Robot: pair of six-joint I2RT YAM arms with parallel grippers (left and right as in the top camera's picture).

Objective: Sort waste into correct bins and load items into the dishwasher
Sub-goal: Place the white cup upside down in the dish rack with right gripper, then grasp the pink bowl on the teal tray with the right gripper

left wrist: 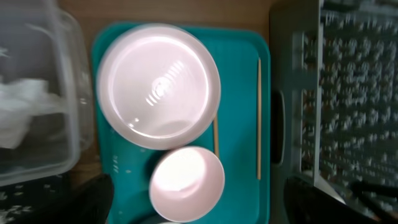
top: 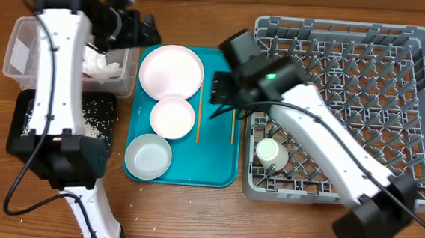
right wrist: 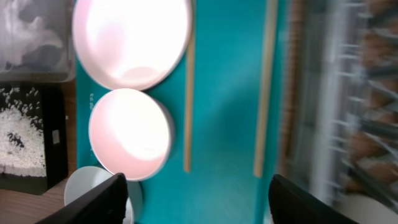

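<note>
A white plate (top: 171, 71), two white bowls (top: 172, 117) (top: 148, 156) and two chopsticks (top: 199, 118) (top: 233, 125) lie on the teal tray. A small white cup (top: 271, 153) stands in the grey dish rack (top: 350, 76). Crumpled tissue (top: 100, 65) lies in the clear tub (top: 26, 46). Rice (top: 96, 118) lies in the black tray (top: 25, 110). No red wrapper shows. My left gripper (top: 140, 28) is open and empty, between tub and plate (left wrist: 158, 87). My right gripper (top: 220, 89) is open and empty above the chopsticks (right wrist: 188, 106) (right wrist: 266, 87).
The teal tray (top: 217, 157) sits between the bins and the rack. The rack's near-left wall (top: 250, 137) stands just right of the tray. The right arm reaches across the rack from its front right to its back left. The left arm crosses over the tub and black tray.
</note>
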